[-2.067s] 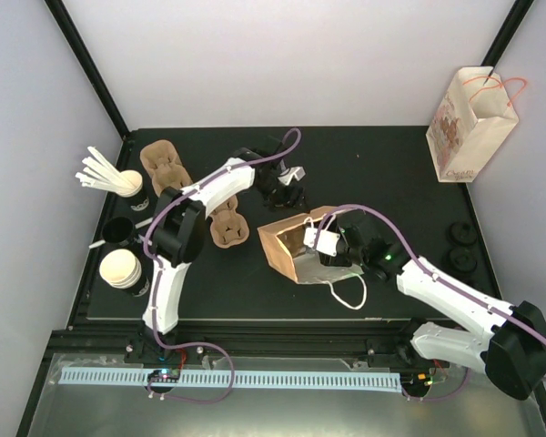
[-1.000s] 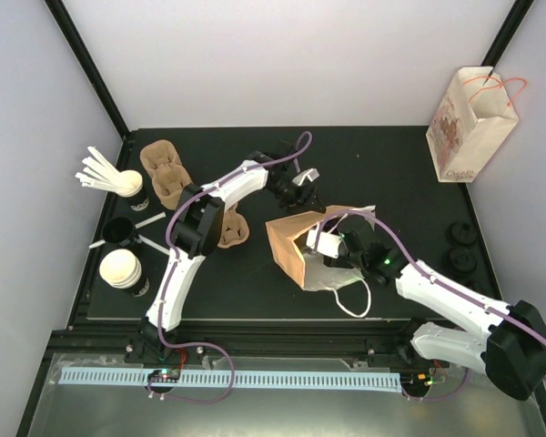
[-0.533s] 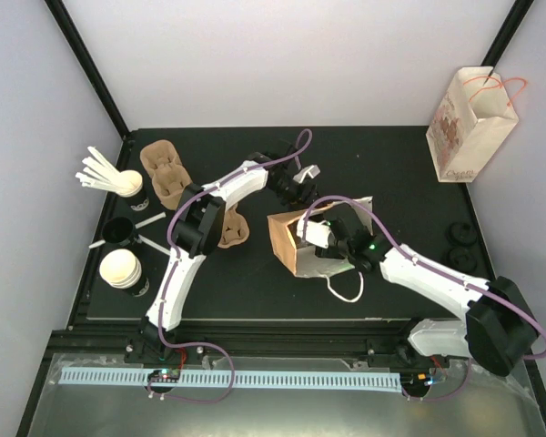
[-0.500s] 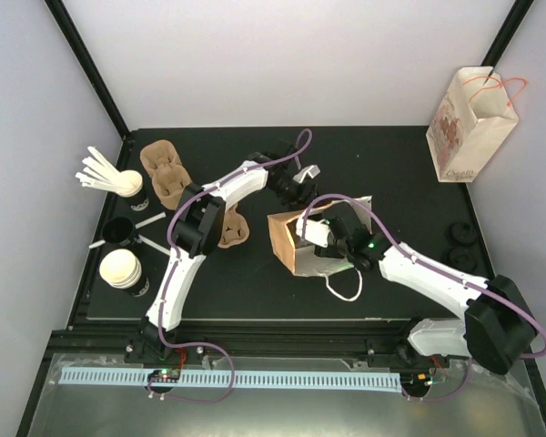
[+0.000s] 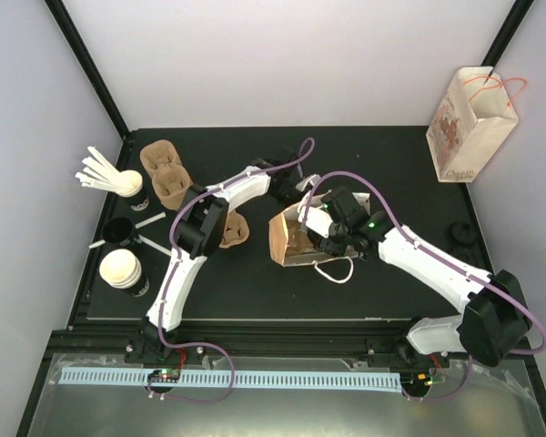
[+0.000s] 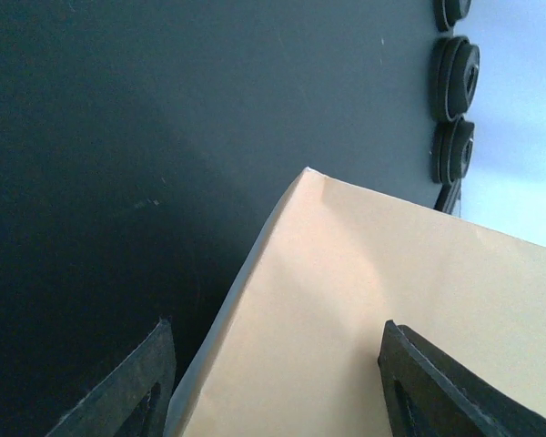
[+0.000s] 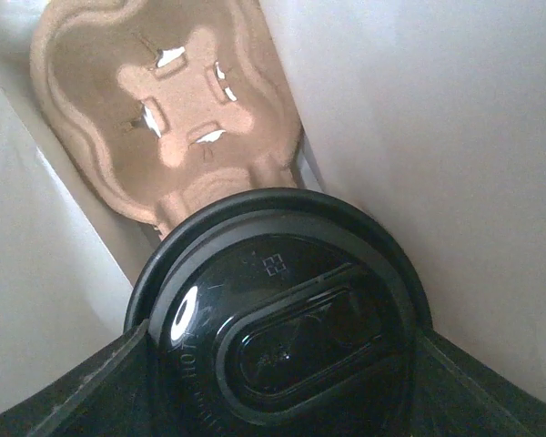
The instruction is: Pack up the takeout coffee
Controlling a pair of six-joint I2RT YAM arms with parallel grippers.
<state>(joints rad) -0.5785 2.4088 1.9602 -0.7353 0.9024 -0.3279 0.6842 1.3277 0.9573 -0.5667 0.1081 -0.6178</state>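
**WHILE GOING IN: COFFEE NOW WELL INSIDE BAG**

Across black table (image 5: 391, 164): no change vs. a sec ago apart from the middle. Mid-table, brown bag (image 5: 287, 241): sitting squarer than half a sec back, mouth toward R arm. Re R arm: swung up & over since then, now reaching down into the mouth. No more white cup wall to be seen from above, as there was before.

At bag's far top corner, left gripper (image 5: 296, 189): nudged closer. In wrist view, fingers apart w/ that corner between them. Can't tell if pinching paper or just straddling it.

Inside the mouth, right gripper (image 5: 331, 234): closed on takeout coffee (image 7: 278, 337), fingers either side, fairly wide b/c of cup's width. Topped w/ black lid (image 7: 255, 264), paper walls close on both sides.

Just past lid, at bag's far end: pulp carrier (image 7: 164, 109).

Prob. means insertion nearly done, but not yet seated in a carrier well, not yet released. Next, likely: ease fwd onto carrier, keep upright, let go.
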